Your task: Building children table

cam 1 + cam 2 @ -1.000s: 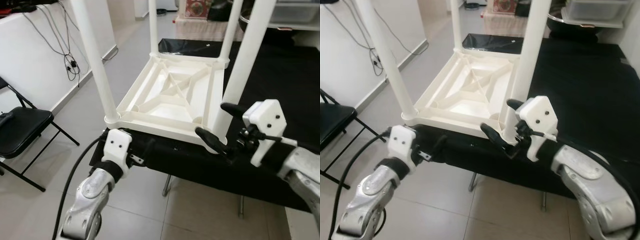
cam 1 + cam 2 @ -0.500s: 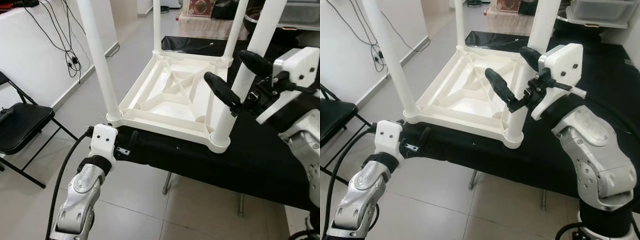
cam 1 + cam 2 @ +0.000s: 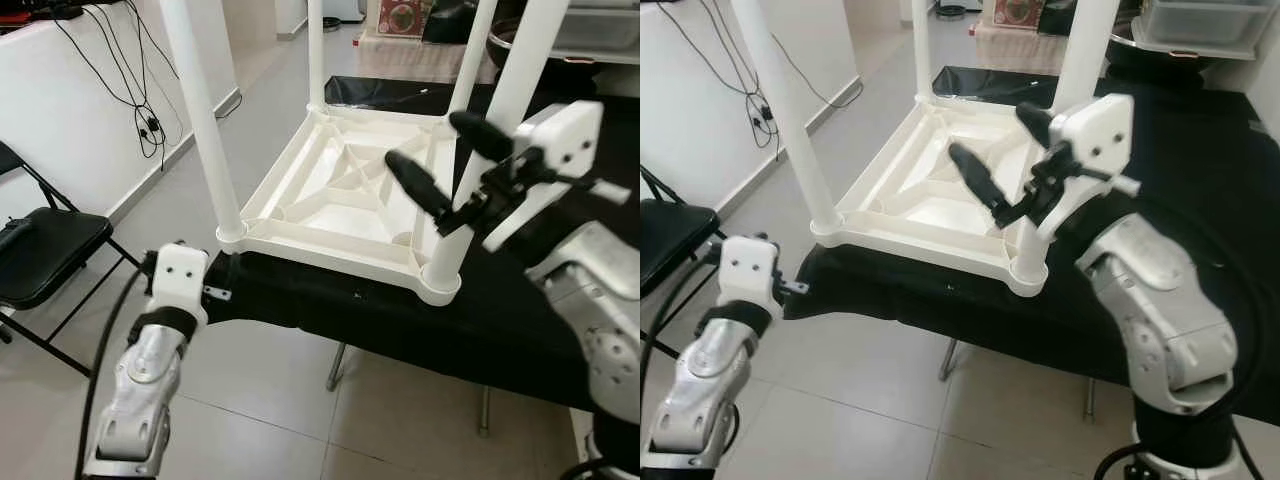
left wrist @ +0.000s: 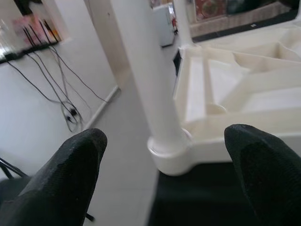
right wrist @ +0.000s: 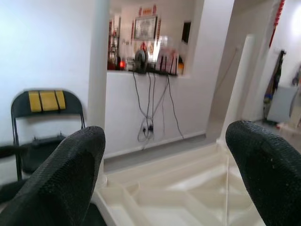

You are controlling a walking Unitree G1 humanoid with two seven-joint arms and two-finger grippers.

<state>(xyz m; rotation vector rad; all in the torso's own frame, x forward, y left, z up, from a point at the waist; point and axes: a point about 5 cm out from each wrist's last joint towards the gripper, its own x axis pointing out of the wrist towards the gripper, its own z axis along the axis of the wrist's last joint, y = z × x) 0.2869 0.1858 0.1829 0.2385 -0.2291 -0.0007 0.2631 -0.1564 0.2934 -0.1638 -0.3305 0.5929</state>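
Left eye view: the white plastic children's table (image 3: 345, 195) lies upside down on a black-covered surface (image 3: 520, 320), its four legs standing up. Our right gripper (image 3: 440, 165) is raised beside the near-right leg (image 3: 490, 130), fingers spread wide, nothing held; that leg sits just behind them, not clamped. Our left gripper (image 4: 169, 174) hangs low off the near-left corner, fingers apart and empty; the left wrist view looks straight at the near-left leg (image 4: 150, 89) and its socket collar (image 4: 171, 155).

Our read: all four legs look seated, so the step in hand is probably checking or pressing home the near-right leg, or regrasping to flip the table.

To do it well:
- centre the leg between the fingers before closing, grip low near the socket where it's stiffest
- push along the leg axis, not sideways, or the tabletop may slide on the cloth
- bring the left gripper to the near-left corner to brace first

Folding chair (image 3: 45, 255) stands well apart.
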